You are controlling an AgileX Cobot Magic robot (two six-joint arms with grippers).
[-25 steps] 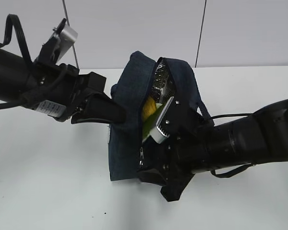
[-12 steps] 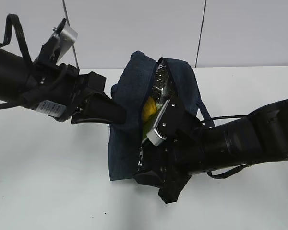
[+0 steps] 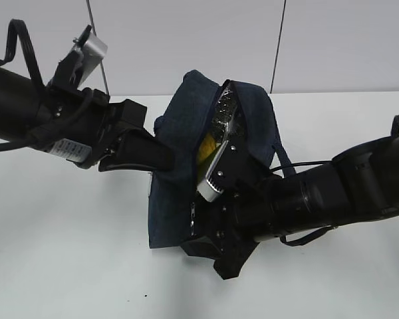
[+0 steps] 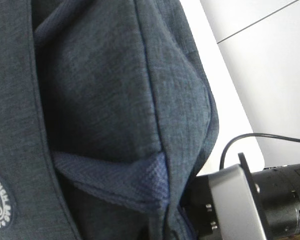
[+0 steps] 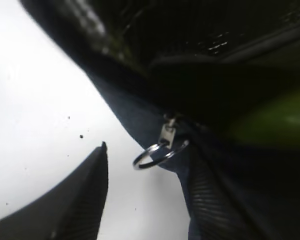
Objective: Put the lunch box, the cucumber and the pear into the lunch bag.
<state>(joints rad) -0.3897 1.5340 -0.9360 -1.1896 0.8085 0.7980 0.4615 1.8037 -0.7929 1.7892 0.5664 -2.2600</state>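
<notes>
The navy lunch bag [image 3: 179, 126] stands in the middle of the white table with its top zipper open and the silver lining showing. The yellow pear [image 3: 205, 149] sits inside, with a sliver of pale green below it. The cucumber is hidden. I cannot tell whether the green is the lunch box. My left gripper [image 3: 165, 159] is shut on the bag's left wall; navy fabric [image 4: 115, 90] fills its wrist view. My right gripper [image 3: 203, 249] is open at the bag's lower front end. The round metal ring pull [image 5: 157, 154] hangs just ahead of it [image 5: 149, 167], between the fingers [image 5: 85, 195].
The white table [image 3: 66, 252] spreads around the bag, with a white wall behind. My right arm's wrist camera [image 3: 211, 186] leans over the bag's opening and also shows in the left wrist view [image 4: 235, 200]. A blurred yellow-green patch [image 5: 275, 120] shows inside the bag.
My right arm has slid left and down along the bag's front, and its camera now covers most of the green edge inside. The left arm has not moved, and the bag's lower end has shifted slightly left.
</notes>
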